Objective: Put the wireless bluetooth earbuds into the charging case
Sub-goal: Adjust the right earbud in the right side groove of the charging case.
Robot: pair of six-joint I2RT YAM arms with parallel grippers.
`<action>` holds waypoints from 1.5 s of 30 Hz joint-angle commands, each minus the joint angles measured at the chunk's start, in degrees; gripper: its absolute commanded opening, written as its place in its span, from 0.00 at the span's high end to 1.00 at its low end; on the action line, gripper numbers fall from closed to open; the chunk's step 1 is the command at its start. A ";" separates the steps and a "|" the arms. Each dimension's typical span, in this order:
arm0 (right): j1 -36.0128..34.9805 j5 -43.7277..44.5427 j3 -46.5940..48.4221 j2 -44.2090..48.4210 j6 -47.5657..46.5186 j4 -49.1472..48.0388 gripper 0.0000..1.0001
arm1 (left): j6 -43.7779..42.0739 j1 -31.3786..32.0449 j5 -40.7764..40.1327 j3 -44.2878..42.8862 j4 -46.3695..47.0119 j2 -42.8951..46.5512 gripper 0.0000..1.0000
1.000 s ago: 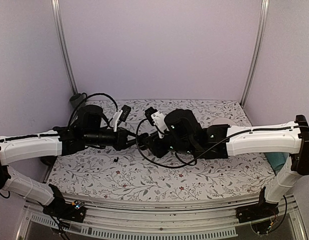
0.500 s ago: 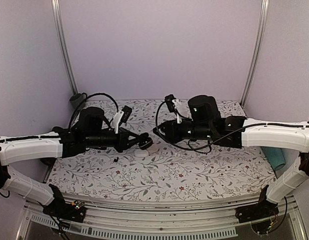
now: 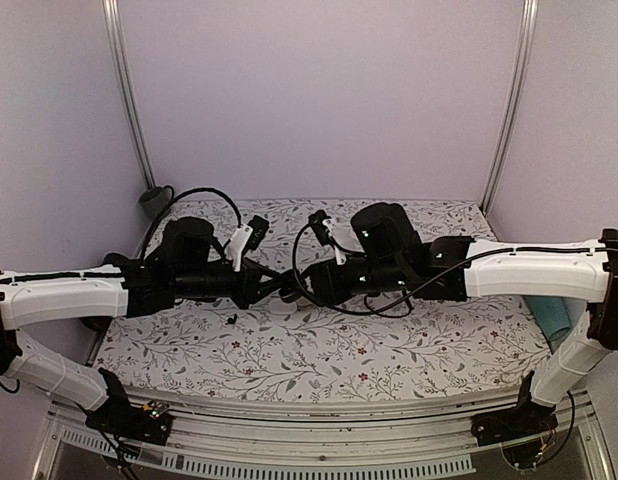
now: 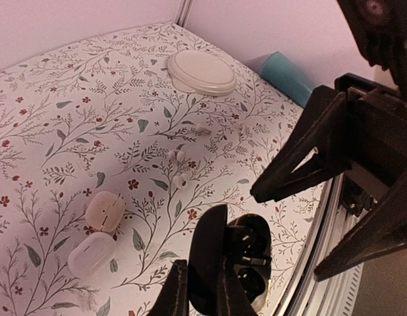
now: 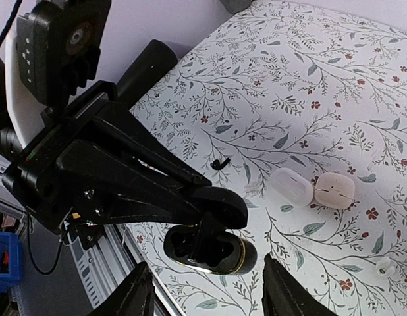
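Observation:
The charging case (image 4: pixel 256 260) is black and glossy, with its lid swung open. It hangs above the table with my left gripper (image 4: pixel 203 280) shut on its lid. A dark shape that looks like an earbud sits in one well (image 4: pixel 264 238). From the right wrist view the case (image 5: pixel 220 253) hangs just ahead of my right gripper (image 5: pixel 205 266), whose jaws stand open on either side without touching it. In the top view the two grippers meet at the case (image 3: pixel 292 290). One tiny black earbud (image 5: pixel 220 163) lies on the floral cloth, also seen as the dark speck (image 3: pixel 231 319).
Two white oval cases (image 4: pixel 105 210) (image 4: pixel 91 253) lie side by side on the cloth. Small white earbuds (image 4: pixel 177 156) are scattered beyond them. A white round dish (image 4: pixel 200 72) and a teal cylinder (image 4: pixel 289 72) sit near the back right. The table's metal front rail (image 3: pixel 319 425) runs below.
The right gripper pulled up and back from the case, then came back in close to it with its jaws wider. The left gripper has held the case nearly still.

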State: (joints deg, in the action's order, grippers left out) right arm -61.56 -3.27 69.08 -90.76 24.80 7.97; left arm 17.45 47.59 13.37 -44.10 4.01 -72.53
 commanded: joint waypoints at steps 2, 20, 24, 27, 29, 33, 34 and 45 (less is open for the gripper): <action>-0.19 1.30 1.89 -1.29 1.44 1.02 0.43 | -0.93 0.80 -0.17 -1.61 0.56 -0.46 1.00; -0.16 3.18 2.53 -2.86 3.65 2.75 0.45 | -0.67 0.99 -0.18 -0.99 0.56 0.37 1.00; 0.41 3.49 2.17 -2.50 4.36 3.01 0.45 | -0.58 1.00 -0.10 -0.90 0.54 0.46 1.00; 0.66 3.93 2.03 -2.43 4.84 3.27 0.46 | -0.58 0.97 -0.09 -0.86 0.55 0.52 1.00; 0.76 4.15 1.93 -2.41 5.14 3.47 0.46 | -0.58 1.00 -0.04 -0.85 0.56 0.55 1.00; 1.01 4.97 1.94 -2.32 5.57 3.91 0.46 | -0.62 1.08 0.08 -0.98 0.56 0.46 1.00; 1.07 4.94 1.94 -2.24 5.68 3.92 0.46 | -0.58 1.11 0.08 -0.99 0.56 0.53 1.00; 1.36 5.42 1.90 -2.44 6.10 4.46 0.47 | -0.80 1.16 0.08 -0.99 0.56 0.63 1.00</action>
State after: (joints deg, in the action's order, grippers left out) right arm -60.77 0.78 69.91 -93.10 30.30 10.83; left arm 17.30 48.01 13.02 -44.10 3.75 -72.66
